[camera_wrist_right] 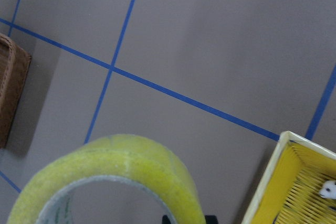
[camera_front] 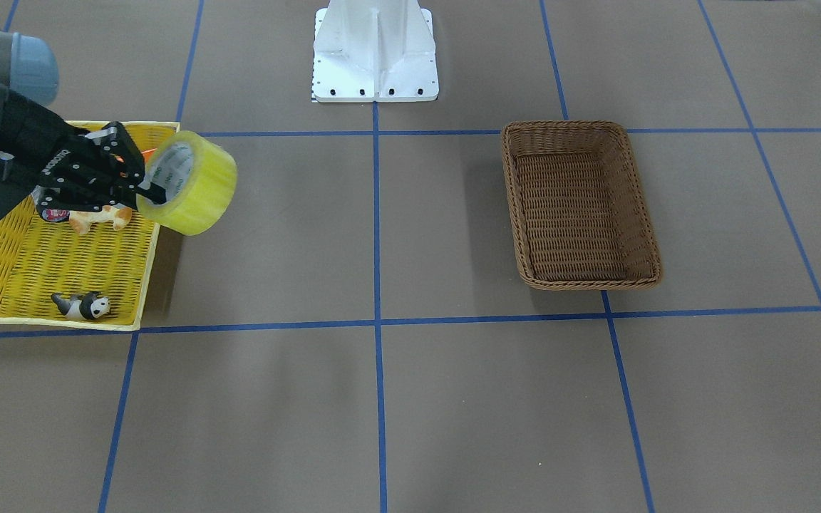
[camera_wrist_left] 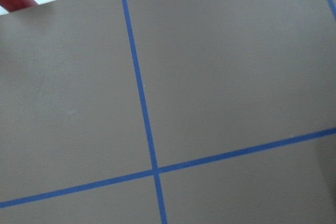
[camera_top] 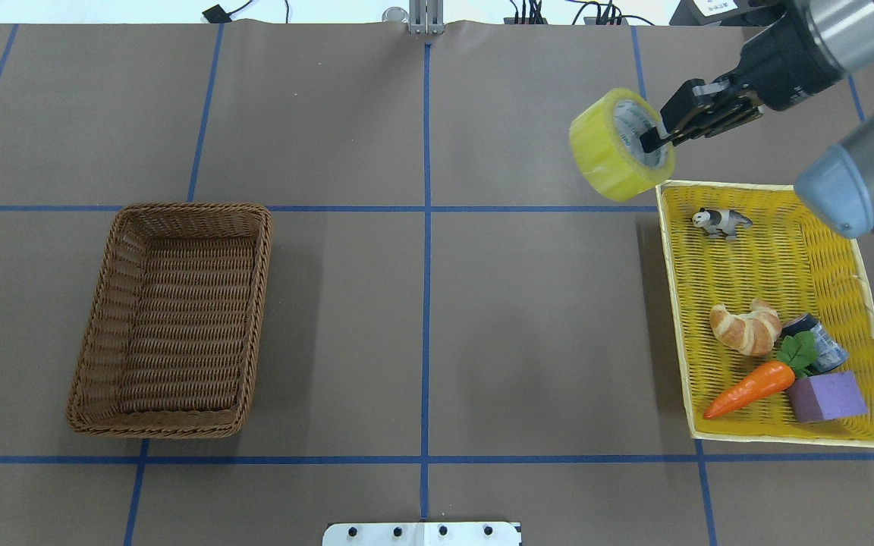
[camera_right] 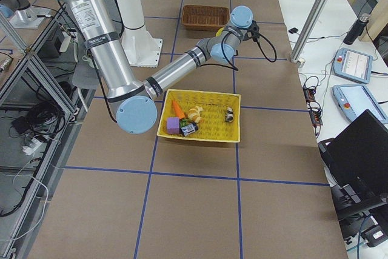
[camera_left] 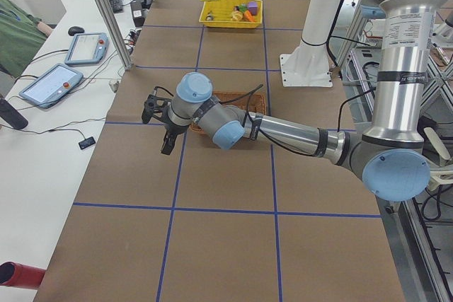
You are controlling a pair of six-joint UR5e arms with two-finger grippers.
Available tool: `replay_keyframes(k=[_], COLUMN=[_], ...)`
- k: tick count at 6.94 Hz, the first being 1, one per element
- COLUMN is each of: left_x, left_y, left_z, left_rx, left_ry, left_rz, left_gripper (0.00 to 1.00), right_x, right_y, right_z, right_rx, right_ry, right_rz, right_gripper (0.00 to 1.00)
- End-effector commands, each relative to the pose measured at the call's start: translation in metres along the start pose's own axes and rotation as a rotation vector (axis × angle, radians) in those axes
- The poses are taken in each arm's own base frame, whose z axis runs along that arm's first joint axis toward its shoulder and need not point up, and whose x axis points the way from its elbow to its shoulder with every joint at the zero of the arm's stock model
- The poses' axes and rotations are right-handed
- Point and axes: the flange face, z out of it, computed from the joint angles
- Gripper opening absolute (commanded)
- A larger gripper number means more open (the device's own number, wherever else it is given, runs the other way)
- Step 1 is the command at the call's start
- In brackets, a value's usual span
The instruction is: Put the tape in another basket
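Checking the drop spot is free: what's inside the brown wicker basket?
Only bare woven floor and walls show inside the basket; no object lies there. Between overhead and front views, nothing inside is covered.

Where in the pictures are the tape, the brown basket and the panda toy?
tape (camera_top: 605,161): overhead exterior view, on its yellow outer band.
brown basket (camera_top: 256,296): overhead exterior view, on its right-hand wall.
panda toy (camera_top: 721,222): overhead exterior view, on its body.

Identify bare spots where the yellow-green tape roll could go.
The deep brown wicker basket is empty. The brown table between it and the shallow yellow woven tray is bare. The tray is crowded around the golden croissant and orange carrot, free between croissant and black-and-white panda figure.
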Motion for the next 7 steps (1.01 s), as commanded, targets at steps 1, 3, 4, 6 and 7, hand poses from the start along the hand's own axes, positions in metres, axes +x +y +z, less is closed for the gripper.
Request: replay_keyframes(k=[1, 3, 4, 6, 7], left_x=[0.077, 0.189, 0.244, 0.302, 0.324], left_y=[0.019, 0.024, 0.031, 0.071, 0.073], left_z=[0.024, 0.033, 0.030, 0.033, 0.023], left_rx=[0.022, -0.073, -0.163, -0.335, -0.409], left_ry=[0.216, 0.481, 0.610, 0.756, 0.822], left_rz=[-0.195, -0.443, -0.541, -0.607, -0.690], left_gripper=[0.98, 0.98, 0.98, 0.98, 0.98], right_x=[-0.046, -0.077, -0.089, -0.110, -0.120], right_y=[0.041, 0.074, 0.087, 0.115, 0.127], right_z=[0.048, 0.073, 0.075, 0.095, 0.104], right_rx=[0.077, 0.109, 0.101, 0.090, 0.085], right_ry=[-0.182, -0.356, -0.448, -0.568, -0.606], right_rz=[0.120, 0.193, 0.231, 0.259, 0.253], right_gripper=[0.00, 0.00, 0.00, 0.00, 0.00])
